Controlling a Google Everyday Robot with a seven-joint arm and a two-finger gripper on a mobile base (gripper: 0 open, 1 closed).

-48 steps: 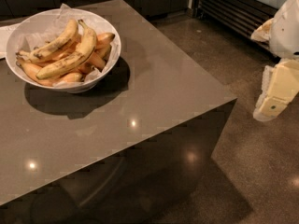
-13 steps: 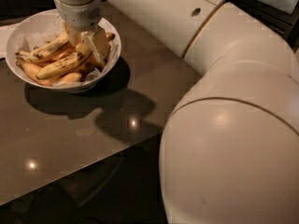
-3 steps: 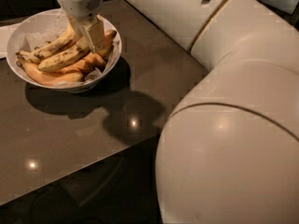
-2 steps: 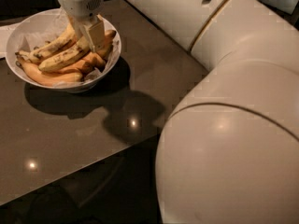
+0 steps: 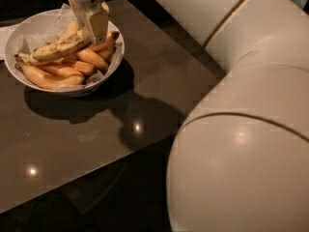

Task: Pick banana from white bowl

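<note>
The white bowl (image 5: 21, 33) stands at the far left of the table, lined with crumpled white paper. My gripper (image 5: 91, 29) reaches down into it from above and is shut on the banana (image 5: 55, 49), the long pale yellow speckled one. The banana's right end is between the fingers (image 5: 98, 25) and lifted. Its left end still lies low over the other fruit. Several smoother orange-toned bananas (image 5: 58, 70) lie under it in the bowl.
The grey-brown table (image 5: 145, 71) runs to an edge at the right and front, with dark floor beyond. My large white arm (image 5: 241, 129) fills the right side of the view and hides that part of the scene.
The gripper has risen a little since a second ago and the banana's right end has come up with it. The bowl has not moved.
</note>
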